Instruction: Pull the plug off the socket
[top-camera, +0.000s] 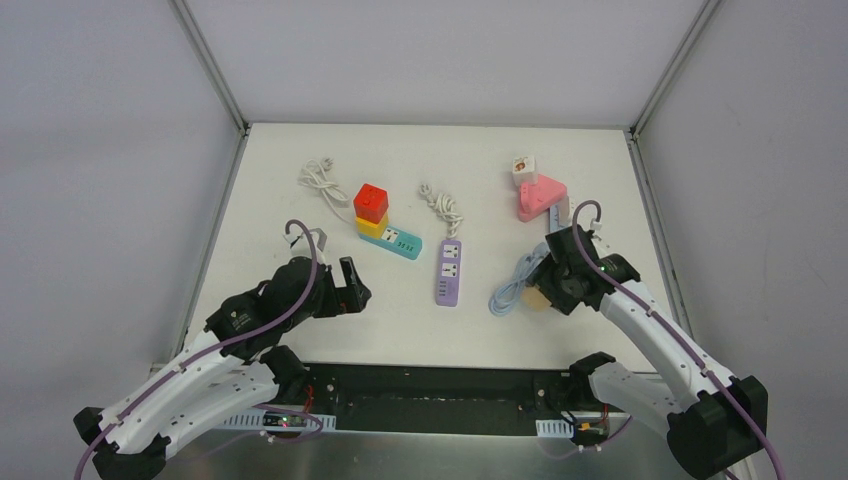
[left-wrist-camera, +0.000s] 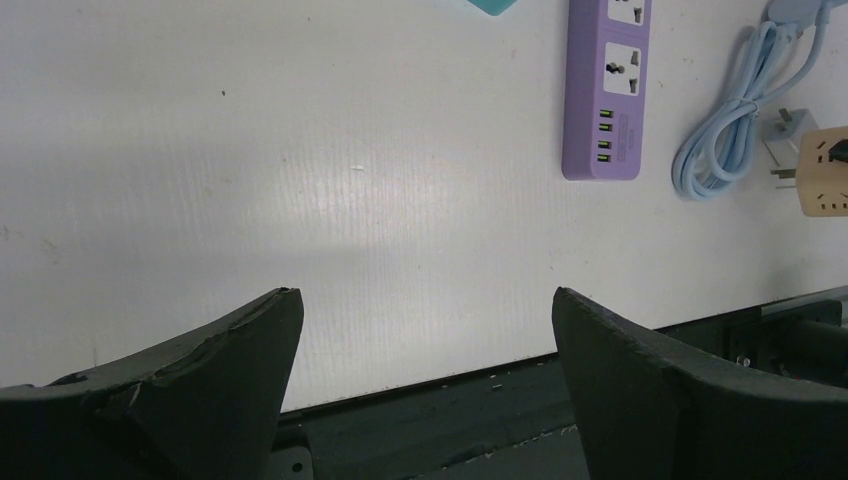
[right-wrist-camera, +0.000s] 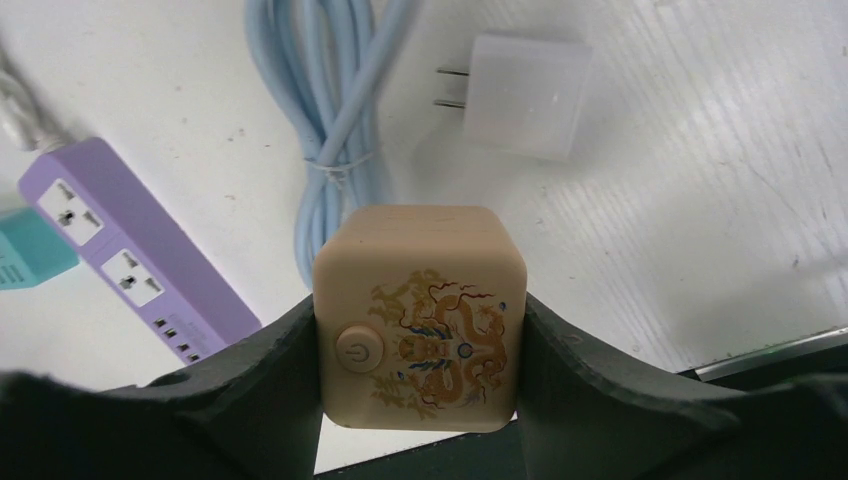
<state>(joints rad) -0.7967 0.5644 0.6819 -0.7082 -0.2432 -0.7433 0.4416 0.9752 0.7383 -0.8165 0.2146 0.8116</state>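
Though apart, three power strips (top-camera: 449, 270)

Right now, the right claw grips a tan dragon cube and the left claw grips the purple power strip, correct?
Not quite: the left gripper is open and empty; the purple power strip lies apart from it, as the left wrist view shows. The right gripper does grip the tan dragon cube.

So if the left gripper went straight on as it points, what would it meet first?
Likely the bare table; the left gripper tilts down at it. The purple power strip lies off-line, though depth is unclear.
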